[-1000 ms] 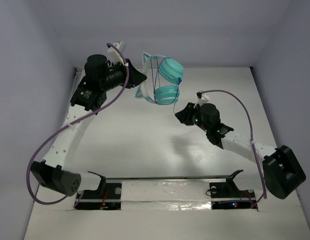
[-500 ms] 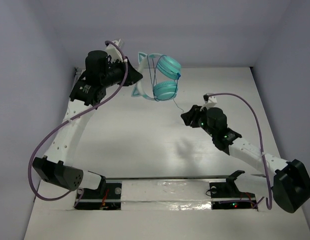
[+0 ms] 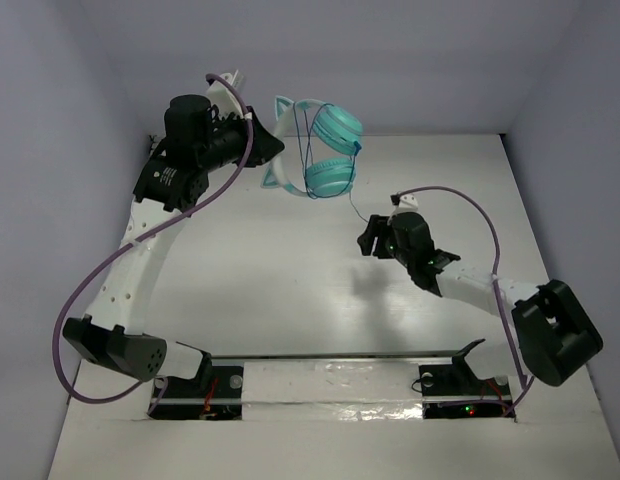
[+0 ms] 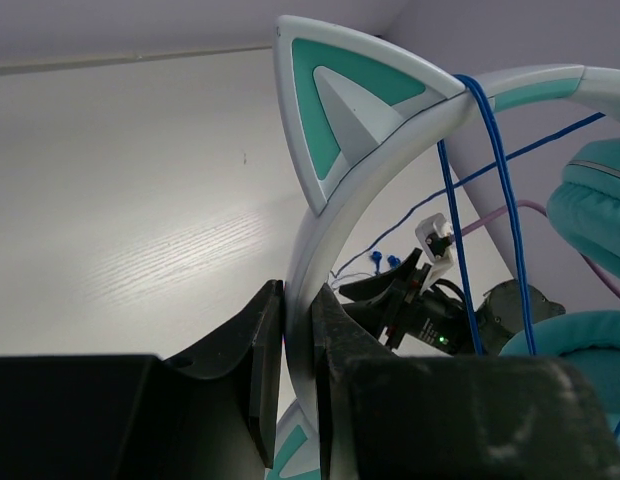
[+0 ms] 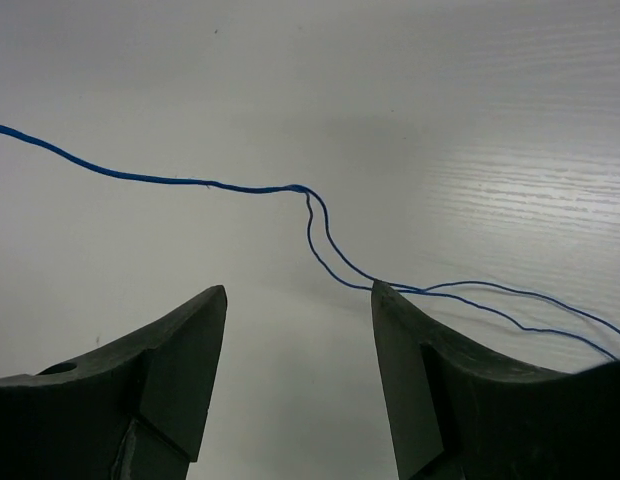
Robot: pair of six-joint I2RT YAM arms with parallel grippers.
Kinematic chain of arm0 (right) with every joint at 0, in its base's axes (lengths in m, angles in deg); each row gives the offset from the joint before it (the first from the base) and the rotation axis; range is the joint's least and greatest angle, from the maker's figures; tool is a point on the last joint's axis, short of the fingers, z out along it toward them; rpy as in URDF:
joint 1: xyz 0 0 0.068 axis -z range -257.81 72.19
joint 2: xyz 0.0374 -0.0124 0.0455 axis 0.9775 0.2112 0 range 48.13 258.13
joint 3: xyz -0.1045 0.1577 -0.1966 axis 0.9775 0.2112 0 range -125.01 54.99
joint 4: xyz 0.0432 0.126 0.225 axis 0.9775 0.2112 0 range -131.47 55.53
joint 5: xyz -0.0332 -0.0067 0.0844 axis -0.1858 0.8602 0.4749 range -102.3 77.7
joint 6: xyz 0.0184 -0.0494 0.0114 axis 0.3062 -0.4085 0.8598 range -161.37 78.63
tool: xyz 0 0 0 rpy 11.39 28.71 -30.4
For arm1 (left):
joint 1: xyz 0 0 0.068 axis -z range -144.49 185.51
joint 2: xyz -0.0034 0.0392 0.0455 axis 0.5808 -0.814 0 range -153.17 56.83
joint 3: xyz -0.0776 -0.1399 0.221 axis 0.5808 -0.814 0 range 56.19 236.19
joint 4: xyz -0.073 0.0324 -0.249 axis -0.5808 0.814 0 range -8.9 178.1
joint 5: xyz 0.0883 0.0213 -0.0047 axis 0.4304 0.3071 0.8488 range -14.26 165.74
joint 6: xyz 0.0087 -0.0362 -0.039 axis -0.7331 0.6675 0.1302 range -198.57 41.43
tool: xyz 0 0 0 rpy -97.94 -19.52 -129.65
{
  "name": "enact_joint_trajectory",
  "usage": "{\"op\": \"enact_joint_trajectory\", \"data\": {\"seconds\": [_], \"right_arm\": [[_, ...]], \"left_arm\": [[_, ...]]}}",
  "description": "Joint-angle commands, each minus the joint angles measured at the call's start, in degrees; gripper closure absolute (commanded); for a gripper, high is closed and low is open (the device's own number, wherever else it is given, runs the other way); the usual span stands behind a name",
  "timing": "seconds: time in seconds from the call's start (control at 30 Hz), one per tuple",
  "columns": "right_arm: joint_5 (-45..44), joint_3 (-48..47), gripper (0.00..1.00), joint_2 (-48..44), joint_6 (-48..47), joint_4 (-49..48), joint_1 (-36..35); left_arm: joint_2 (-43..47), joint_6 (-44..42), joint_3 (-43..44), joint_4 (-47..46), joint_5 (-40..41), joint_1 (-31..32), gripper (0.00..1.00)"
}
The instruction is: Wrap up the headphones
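Right hand point(image 5: 295, 300) gapes wide, holding nothing, low over the desk point(image 5: 290, 60). The cord point(image 5: 240, 187) lies just ahead at 12 o'clock, running crosswise from 9 to 3. Left hand point(image 4: 297, 300) is clamped on the headband point(image 4: 390, 110), and the headphones point(image 3: 328, 176) are up in the air at the right hand's 11 o'clock, ear cups point(image 3: 340, 127) toward 3.

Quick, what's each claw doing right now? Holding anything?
Left claw: closed on the headphones, pinching the headband.
Right claw: open, holding nothing; the blue cord runs in front of it.
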Motion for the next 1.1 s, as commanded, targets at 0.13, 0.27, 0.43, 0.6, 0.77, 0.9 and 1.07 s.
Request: {"op": "enact_joint_trajectory", "data": {"seconds": [0.13, 0.27, 0.43, 0.6, 0.77, 0.9, 1.07], "right_arm": [[-0.5, -7.3, 0.35, 11.5, 0.1, -4.7, 0.4], [-2.5, -8.4, 0.35, 12.0, 0.1, -5.7, 0.4], [1.2, -10.0, 0.55, 12.8, -0.5, -4.1, 0.4], [6.5, -6.1, 0.8, 4.7, 1.3, -0.4, 0.4], [4.8, -5.0, 0.53, -1.9, 1.6, 4.8, 0.4], [3.6, -6.6, 0.37, 0.3, 0.2, 4.5, 0.4], [0.6, -10.9, 0.32, 6.1, -2.0, 2.9, 0.4]], "left_arm": [[1.7, 1.0, 4.4, -3.9, -1.8, -0.2, 1.0], [1.7, 0.5, 5.1, -3.0, -1.8, -0.2, 1.0], [1.9, -0.1, 5.7, -2.3, -0.8, -0.2, 1.0], [1.5, -0.7, 6.5, -1.5, 0.3, -0.2, 1.0], [0.6, -0.2, 6.8, -2.2, -0.2, -0.2, 1.0], [0.8, 0.0, 7.0, -2.3, -0.4, -0.2, 1.0], [1.1, -0.4, 7.9, -1.1, -0.1, -0.2, 1.0]]}}
